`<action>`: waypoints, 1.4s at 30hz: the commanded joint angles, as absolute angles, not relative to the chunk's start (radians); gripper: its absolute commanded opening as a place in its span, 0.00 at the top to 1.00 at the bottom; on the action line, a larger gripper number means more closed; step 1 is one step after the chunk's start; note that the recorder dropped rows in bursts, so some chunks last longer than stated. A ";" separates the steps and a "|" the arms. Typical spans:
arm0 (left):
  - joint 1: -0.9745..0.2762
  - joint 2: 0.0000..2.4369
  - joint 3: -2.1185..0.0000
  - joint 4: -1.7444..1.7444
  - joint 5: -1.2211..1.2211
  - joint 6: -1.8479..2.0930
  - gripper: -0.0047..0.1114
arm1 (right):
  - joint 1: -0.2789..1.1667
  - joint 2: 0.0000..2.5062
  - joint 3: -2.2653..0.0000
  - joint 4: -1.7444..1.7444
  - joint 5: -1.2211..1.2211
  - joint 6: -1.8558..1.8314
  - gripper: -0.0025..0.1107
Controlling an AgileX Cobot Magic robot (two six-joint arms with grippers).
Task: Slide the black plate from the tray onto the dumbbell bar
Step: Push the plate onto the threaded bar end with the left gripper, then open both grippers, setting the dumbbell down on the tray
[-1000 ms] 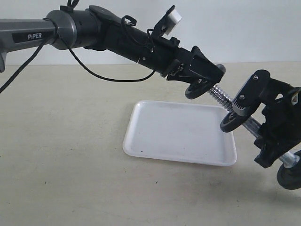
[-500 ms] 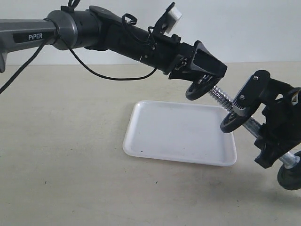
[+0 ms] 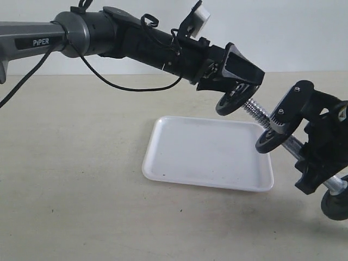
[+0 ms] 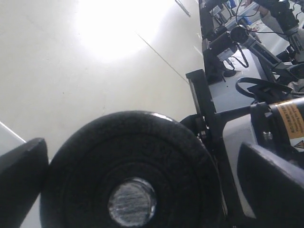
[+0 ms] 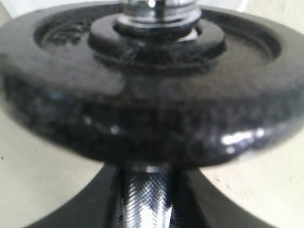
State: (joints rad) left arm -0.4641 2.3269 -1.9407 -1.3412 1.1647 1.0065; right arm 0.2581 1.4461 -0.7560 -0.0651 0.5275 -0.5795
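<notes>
The tabletop [image 3: 70, 179] is a pale beige, matte surface with a few tiny dark specks, and it meets a white wall along its far edge. A white tray [image 3: 163, 166] lies flat on it, right of the middle, its glossy floor marked with small dark flecks. At the near right, the lowest black disc [image 3: 334, 205] of the dumbbell bar [image 3: 255, 115] sits down at the surface; whether it touches cannot be told.

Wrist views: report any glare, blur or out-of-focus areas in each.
Left wrist view: strong glare washes out the pale surface, while the black plate is fairly sharp. Right wrist view: the black disc is close and blurred; knurling on the dumbbell bar is crisper.
</notes>
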 commanded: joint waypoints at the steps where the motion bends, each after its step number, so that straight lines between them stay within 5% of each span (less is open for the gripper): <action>1: -0.473 2.310 -1.948 -1.398 1.221 0.999 0.04 | 0.252 1.375 -0.803 -0.058 -0.260 -0.549 0.98; 42: -0.464 2.310 -1.948 -1.368 1.157 1.003 0.04 | 0.252 1.369 -0.810 -0.061 -0.272 -0.532 0.98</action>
